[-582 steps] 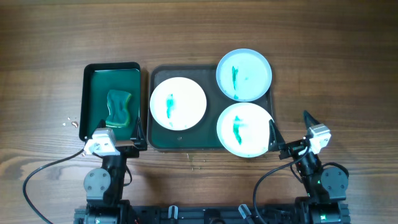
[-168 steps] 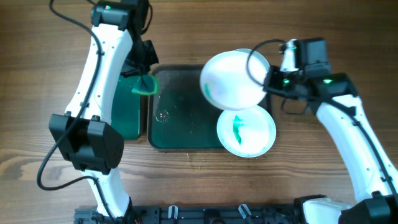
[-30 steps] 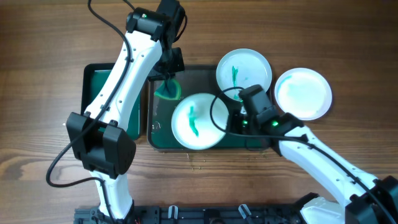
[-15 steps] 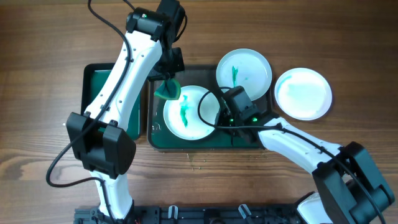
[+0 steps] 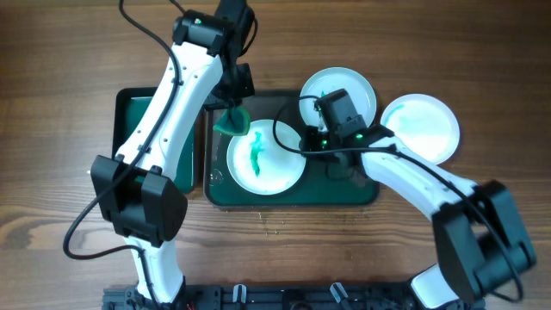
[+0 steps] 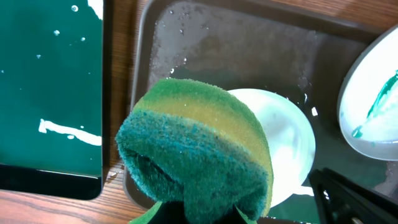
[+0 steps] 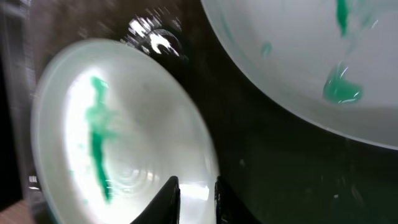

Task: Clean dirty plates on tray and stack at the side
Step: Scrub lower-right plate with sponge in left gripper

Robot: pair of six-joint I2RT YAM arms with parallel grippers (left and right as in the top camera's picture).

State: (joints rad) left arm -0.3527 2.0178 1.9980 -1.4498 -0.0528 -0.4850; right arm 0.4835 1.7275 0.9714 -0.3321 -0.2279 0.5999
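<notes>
**Item 1, tray** (image 5: 225, 191): large, dark, raised rim; set at the centre of the wooden surface (image 5: 482, 52). Water drops are seen on its base in the left wrist view.

**Item 2, plates, three, round, white.**
- First plate (image 5: 277, 170): laid flat on the tray, left of centre; a green streak is borne on its face.
- Second plate (image 5: 357, 84): placed at the tray's 1 o'clock corner, its edge lying over the rim; a green streak is carried here too.
- Third plate (image 5: 422, 129): set on the surface at 3 o'clock of the tray, apart from it; no streak is made out.

**Item 3, sponge** (image 5: 232, 122): green with a yellow band; it is gripped by the closed left claw (image 5: 234, 110) and held over the first plate's 11 o'clock edge.

**Item 4, right claw** (image 5: 308, 142): positioned at the first plate's 3 o'clock edge. Its fingers (image 7: 169, 193) are seen narrowly parted with the rim at the gap; whether the rim is pinched cannot be told.

**Item 5, smaller tray** (image 5: 129, 129): dark with a green base; placed at 9 o'clock of the large one.
</notes>
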